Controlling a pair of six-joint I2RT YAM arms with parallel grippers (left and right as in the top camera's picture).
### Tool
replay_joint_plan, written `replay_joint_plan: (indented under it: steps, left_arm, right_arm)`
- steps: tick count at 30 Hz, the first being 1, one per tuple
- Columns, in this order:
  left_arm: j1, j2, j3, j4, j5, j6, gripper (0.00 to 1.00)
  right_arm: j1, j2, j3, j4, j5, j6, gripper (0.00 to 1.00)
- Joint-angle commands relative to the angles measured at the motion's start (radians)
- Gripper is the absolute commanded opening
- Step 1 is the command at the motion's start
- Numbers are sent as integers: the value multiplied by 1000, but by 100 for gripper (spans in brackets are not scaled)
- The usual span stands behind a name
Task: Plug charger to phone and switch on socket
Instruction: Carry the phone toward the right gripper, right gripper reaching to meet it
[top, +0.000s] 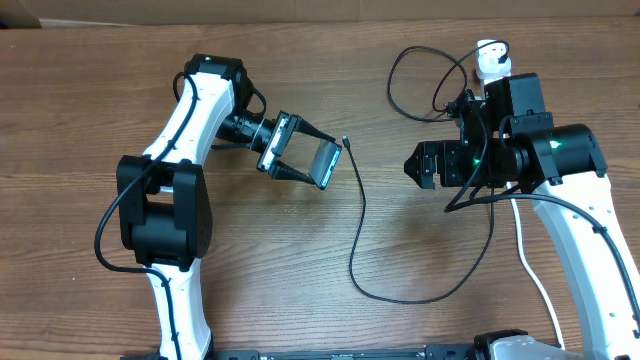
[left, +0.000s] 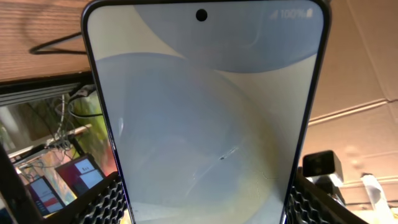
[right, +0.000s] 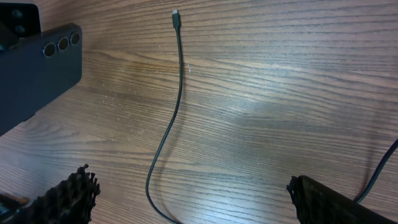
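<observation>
My left gripper (top: 318, 162) is shut on the phone (top: 326, 164) and holds it above the table. In the left wrist view the phone's (left: 205, 118) pale blue-grey screen fills the frame between the padded jaws. The right wrist view shows its dark back (right: 37, 68) with three lenses. The charger's thin black cable (top: 361, 215) lies on the table, its connector tip (top: 345, 141) just right of the phone. The tip also shows in the right wrist view (right: 176, 15). The cable loops to the white plug adapter (top: 492, 60) at the back right. My right gripper (top: 420, 165) is open and empty (right: 193, 196), right of the cable. The socket is mostly hidden under my right arm.
The thick white cord (top: 527, 255) runs down the right side beneath my right arm. Cable loops (top: 420, 90) lie at the back, near the adapter. The wooden table (top: 270, 260) has cardboard (top: 300, 10) along its far edge.
</observation>
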Motion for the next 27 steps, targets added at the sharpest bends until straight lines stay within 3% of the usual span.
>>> replay_joint_plan:
  steps: [1,6,12,22,27]
  left_arm:
    - [6,3,28,-5,71,6,44]
    - [6,3,28,57,22,5,43]
    - [17,3,28,256,-194,5,30]
    - [50,3,28,403,-570,41,37]
    - [59,3,29,449,-661,161,23]
  right_arm:
    - [-1,2,24,0,-2,6,100]
    - [-1,2,24,1,-6,6,100]
    - [-1,2,24,6,-21,14,100]
    - [-1,2,24,28,-64,22,100]
    - [-1,8,24,95,-145,22,100]
